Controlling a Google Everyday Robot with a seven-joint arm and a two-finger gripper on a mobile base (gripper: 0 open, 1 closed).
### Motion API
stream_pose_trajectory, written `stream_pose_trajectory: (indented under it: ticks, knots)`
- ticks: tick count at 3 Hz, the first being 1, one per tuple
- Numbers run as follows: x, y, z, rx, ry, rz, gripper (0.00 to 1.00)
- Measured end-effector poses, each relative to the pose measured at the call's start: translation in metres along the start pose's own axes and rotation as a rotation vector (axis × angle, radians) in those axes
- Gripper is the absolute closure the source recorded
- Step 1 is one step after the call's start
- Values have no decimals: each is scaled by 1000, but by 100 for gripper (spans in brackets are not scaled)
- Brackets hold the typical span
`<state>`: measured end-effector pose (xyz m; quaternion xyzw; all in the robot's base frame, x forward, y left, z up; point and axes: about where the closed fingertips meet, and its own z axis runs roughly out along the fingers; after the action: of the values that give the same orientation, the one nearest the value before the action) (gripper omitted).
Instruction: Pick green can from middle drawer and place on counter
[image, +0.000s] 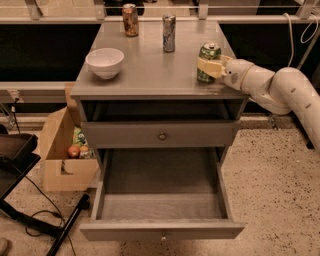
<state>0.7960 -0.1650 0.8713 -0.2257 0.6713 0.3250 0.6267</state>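
Note:
The green can stands upright on the counter, near its right edge. My gripper reaches in from the right on the white arm, and its pale fingers are opening around the can's middle. The can's base looks level with the counter top. The middle drawer is pulled fully open at the bottom of the cabinet, and its tray holds nothing.
A white bowl sits at the counter's left. A copper-brown can and a slim silver-blue can stand at its back. A closed knobbed drawer is above the open one. A cardboard box and a black stand are on the floor to the left.

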Motion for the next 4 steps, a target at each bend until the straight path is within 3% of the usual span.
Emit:
stream_pose_trajectory:
  ticks: [3, 4]
  knots:
    - [-6, 1, 0, 0, 0, 0, 17]
    - [-6, 1, 0, 0, 0, 0, 0]
